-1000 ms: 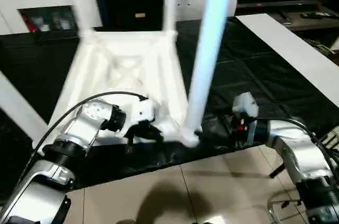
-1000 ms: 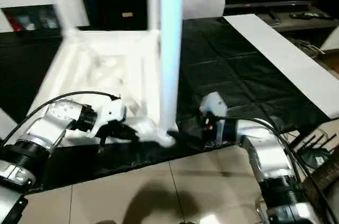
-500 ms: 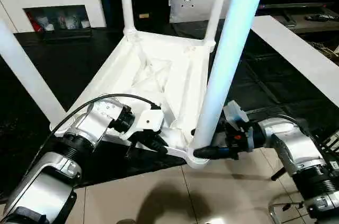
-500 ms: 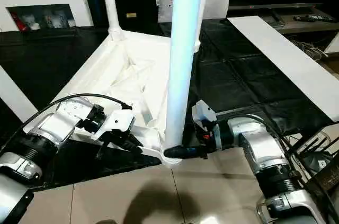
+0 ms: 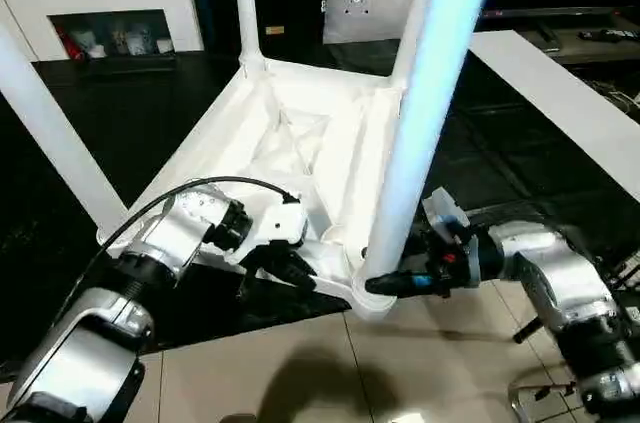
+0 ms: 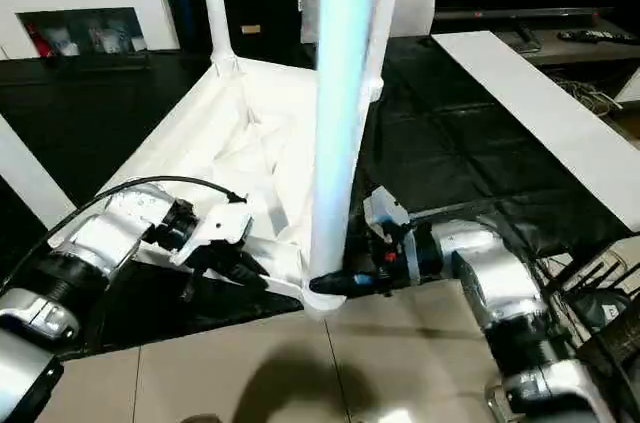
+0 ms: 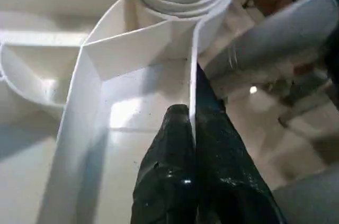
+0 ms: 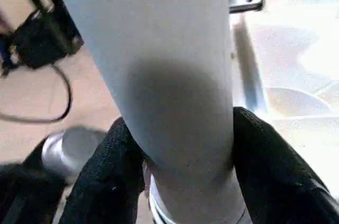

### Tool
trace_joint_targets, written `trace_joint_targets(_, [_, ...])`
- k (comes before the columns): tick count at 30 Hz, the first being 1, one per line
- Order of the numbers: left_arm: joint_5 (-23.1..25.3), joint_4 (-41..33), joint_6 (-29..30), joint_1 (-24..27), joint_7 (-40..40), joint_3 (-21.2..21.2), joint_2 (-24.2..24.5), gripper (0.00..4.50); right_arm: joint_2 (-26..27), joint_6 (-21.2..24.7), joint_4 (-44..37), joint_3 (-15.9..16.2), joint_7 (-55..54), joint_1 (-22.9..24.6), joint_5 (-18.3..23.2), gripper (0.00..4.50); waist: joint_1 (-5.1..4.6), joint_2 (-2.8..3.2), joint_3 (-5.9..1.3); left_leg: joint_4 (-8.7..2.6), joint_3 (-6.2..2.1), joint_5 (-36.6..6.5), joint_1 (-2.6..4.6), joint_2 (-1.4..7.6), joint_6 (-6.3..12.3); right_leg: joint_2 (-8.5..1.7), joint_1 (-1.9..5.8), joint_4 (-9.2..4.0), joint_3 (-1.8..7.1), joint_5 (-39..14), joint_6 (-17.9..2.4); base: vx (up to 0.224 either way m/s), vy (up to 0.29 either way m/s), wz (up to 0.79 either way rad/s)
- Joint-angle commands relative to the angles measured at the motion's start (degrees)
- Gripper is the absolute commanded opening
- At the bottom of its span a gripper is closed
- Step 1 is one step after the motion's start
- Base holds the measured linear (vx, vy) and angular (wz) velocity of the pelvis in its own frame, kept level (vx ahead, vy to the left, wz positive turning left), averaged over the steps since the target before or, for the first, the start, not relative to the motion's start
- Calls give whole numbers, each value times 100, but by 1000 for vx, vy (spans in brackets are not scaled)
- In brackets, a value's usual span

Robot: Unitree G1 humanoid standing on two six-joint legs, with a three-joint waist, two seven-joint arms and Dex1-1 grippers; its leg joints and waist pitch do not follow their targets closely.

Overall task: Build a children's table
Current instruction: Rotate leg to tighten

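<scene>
Children's table: white plastic, upside down on black-covered work table, ribbed underside up, 4 legs rising from corner sockets.
Near leg: upright in the corner socket closest to the robot.
Right hand: 2 black fingers clamped around the near leg's base, 1 on each side.
Left hand: fingers together, pinching the thin rim wall of the top beside that same socket.
Grey-white cushion: behind the table.
</scene>
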Motion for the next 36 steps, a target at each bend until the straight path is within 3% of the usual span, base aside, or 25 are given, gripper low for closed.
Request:
trace_joint_targets(1, [7, -318, 594, 118, 734, 290, -22, 0, 269, 189, -262, -124, -599, 51, 120, 207, -42, -2, -432, -453, 13, -623, -10, 225, 245, -413, 386, -445, 376, -2052, -864, 0, 0, 0])
trace_joint_targets(3, [-41, -666, 1055, 258, 1075, 460, -44, 0, 496, 254, -332, -207, -1221, 119, -38, 207, -130, -9, -402, -471, 4, -816, -14, 205, 97, -415, 384, -507, 350, -2529, -678, 0, 0, 0])
trace_joint_targets(5, [-61, -862, 1361, 333, 1421, 596, -136, 0, 701, 325, -353, -272, -1685, 144, -133, 206, -215, -17, -393, -469, -18, -895, -69, 164, 55, -397, 416, -552, 300, -2849, -476, 0, 0, 0])
trace_joint_targets(6, [-64, -1003, 1591, 379, 1704, 699, -236, 0, 881, 386, -359, -334, -2046, 151, -190, 206, -278, -5, -398, -460, -15, -934, -35, 161, 31, -394, 382, -579, 291, -2927, -436, 0, 0, 0])
trace_joint_targets(9, [-36, -1184, 1934, 414, 2110, 819, -437, 0, 1160, 447, -349, -413, -2615, 130, -282, 203, -389, -21, -400, -435, -19, -986, -52, 133, 93, -377, 380, -628, 248, -3046, -351, 0, 0, 0])
trace_joint_targets(15, [45, -1274, 2459, 264, 3287, 1020, -1126, 0, 2013, 381, 70, -600, -4558, -146, -782, 202, -555, -11, -430, -423, -15, -811, -64, 142, 121, -354, 349, -569, 256, -2623, -523, 0, 0, 0])
trace_joint_targets(16, [79, -1139, 2432, 133, 3736, 1097, -1377, 0, 2340, 320, 392, -759, -5343, -328, -938, 202, -552, -7, -455, -416, -20, -704, -83, 133, 179, -354, 386, -550, 265, -2417, -554, 0, 0, 0])
trace_joint_targets(17, [93, -1127, 2450, 102, 3893, 1129, -1453, 0, 2438, 313, 479, -816, -5572, -380, -979, 202, -584, 6, -451, -422, -12, -588, -86, 151, 185, -347, 351, -508, 290, -2184, -666, 0, 0, 0])
trace_joint_targets(19, [194, -970, 2310, -37, 4303, 1168, -1626, 0, 2657, 179, 707, -864, -5941, -523, -1061, 202, -570, -8, -494, -406, -12, -348, -111, 140, 260, -345, 402, -446, 305, -1745, -764, 0, 0, 0])
trace_joint_targets(20, [194, -970, 2310, -37, 4303, 1168, -1626, 0, 2657, 179, 707, -864, -5941, -523, -1061, 235, -580, 4, -487, -405, 2, -281, -103, 139, 304, -338, 379, -432, 319, -1562, -859, 0, 0, 0])
trace_joint_targets(21, [281, -853, 2195, -122, 4524, 1164, -1712, 0, 2848, -39, 825, -959, -6251, -606, -1097, 255, -548, -6, -516, -388, 12, -103, -120, 128, 379, -342, 407, -396, 330, -1284, -915, 0, 0, 0])
trace_joint_targets(24, [298, -847, 2200, -121, 4546, 1155, -1716, 0, 2905, -280, 882, -1026, -6420, -637, -1171, 290, -516, 5, -522, -392, 17, 112, -119, 136, 554, -345, 425, -336, 340, -808, -1050, 0, 0, 0])
trace_joint_targets(28, [283, -955, 2106, 16, 4262, 1065, -1519, 0, 2724, -582, 768, -1127, -6320, -510, -1185, 320, -508, 11, -513, -393, 27, 62, -100, 148, 649, -348, 423, -334, 340, -767, -1129, 0, 0, 0])
trace_joint_targets(32, [246, -935, 1997, 81, 4027, 990, -1380, 0, 2527, -764, 644, -1178, -6100, -370, -1136, 356, -514, 13, -493, -406, 31, -140, -95, 155, 615, -345, 423, -367, 339, -1022, -1081, 0, 0, 0])
trace_joint_targets(34, [232, -863, 1832, 119, 3760, 916, -1233, 0, 2263, -811, 543, -1161, -5850, -241, -1130, 365, -502, 11, -488, -410, 28, -224, -97, 150, 584, -340, 437, -392, 335, -1149, -1006, 0, 0, 0])
trace_joint_targets(35, [222, -800, 1551, 198, 3329, 791, -1008, 0, 1841, -808, 308, -1072, -5225, -37, -1072, 376, -493, 57, -489, -405, 26, -232, -88, 147, 596, -338, 426, -394, 337, -1151, -1011, 0, 0, 0])
trace_joint_targets(36, [190, -770, 1335, 249, 3037, 722, -893, 0, 1599, -787, 147, -1007, -4775, 76, -988, 390, -463, 24, -490, -399, 30, -258, -91, 146, 673, -327, 445, -406, 343, -1094, -970, 0, 0, 0])
